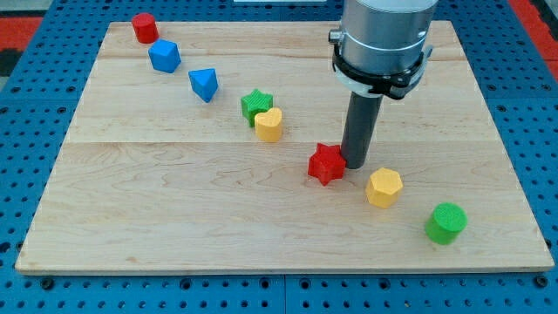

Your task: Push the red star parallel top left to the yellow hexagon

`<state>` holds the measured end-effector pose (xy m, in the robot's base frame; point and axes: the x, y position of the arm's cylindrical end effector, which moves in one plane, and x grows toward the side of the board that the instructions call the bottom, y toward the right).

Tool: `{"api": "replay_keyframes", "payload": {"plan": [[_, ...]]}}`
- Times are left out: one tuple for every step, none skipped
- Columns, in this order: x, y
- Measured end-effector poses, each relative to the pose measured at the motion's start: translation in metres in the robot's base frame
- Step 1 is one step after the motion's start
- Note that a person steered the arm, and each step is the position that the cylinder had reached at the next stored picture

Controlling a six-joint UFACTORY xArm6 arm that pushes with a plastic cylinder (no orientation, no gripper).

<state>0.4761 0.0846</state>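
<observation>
My arm has no claw to open or close; it ends in a straight dark rod, and my tip [356, 165] sits on the wooden desk [174, 218], right against the right side of the red star [326, 163]; it looks like it touches the star, and it holds nothing.

The red star lies near the middle of the desk, a bit toward the view's right; the yellow hexagon [384, 187] sits near it, lower and to the view's right, and the two are apart; my tip stands above and left of the hexagon.

A green cylinder [446, 222] sits further toward the view's bottom right.

Toward the view's top left the other blocks make a slanting row; a yellow heart [268, 125] touches a green star [256, 105]; then comes a blue triangle block [204, 84], then a blue block [164, 56] with many sides, then a red cylinder [145, 27] near the desk's top left corner.
</observation>
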Motion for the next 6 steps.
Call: {"api": "replay_keyframes", "payload": {"plan": [[0.004, 0.013], [0.011, 0.012], [0.02, 0.002], [0.031, -0.015], [0.037, -0.02], [0.036, -0.025]]}}
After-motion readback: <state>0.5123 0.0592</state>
